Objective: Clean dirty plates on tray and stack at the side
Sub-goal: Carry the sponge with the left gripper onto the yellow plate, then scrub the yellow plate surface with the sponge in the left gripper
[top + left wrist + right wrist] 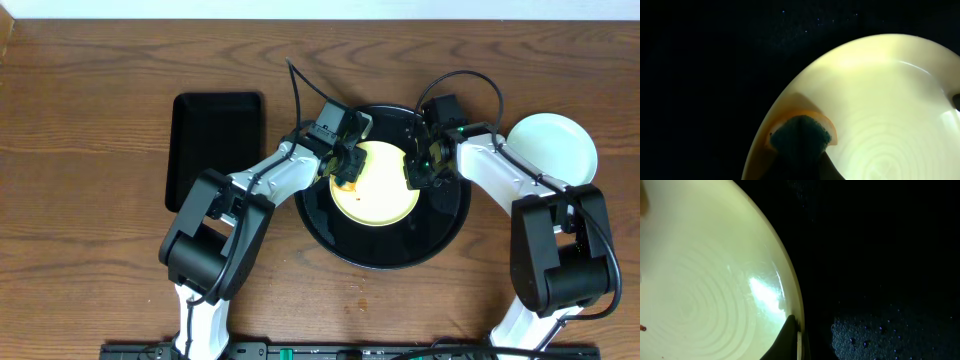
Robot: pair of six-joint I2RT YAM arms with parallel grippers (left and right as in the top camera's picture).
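Jaws clamped, left gripper on orange-edged teal scrub sponge, right gripper on opposite rim of pale yellow round plate between them: press sponge flat, scrub inward, pin plate to glossy black round tray beneath.

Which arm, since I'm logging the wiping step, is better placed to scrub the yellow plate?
Left. The left gripper holds a sponge on the yellow plate near its rim; the right gripper sits at the opposite rim, apparently steadying it, with no sponge.
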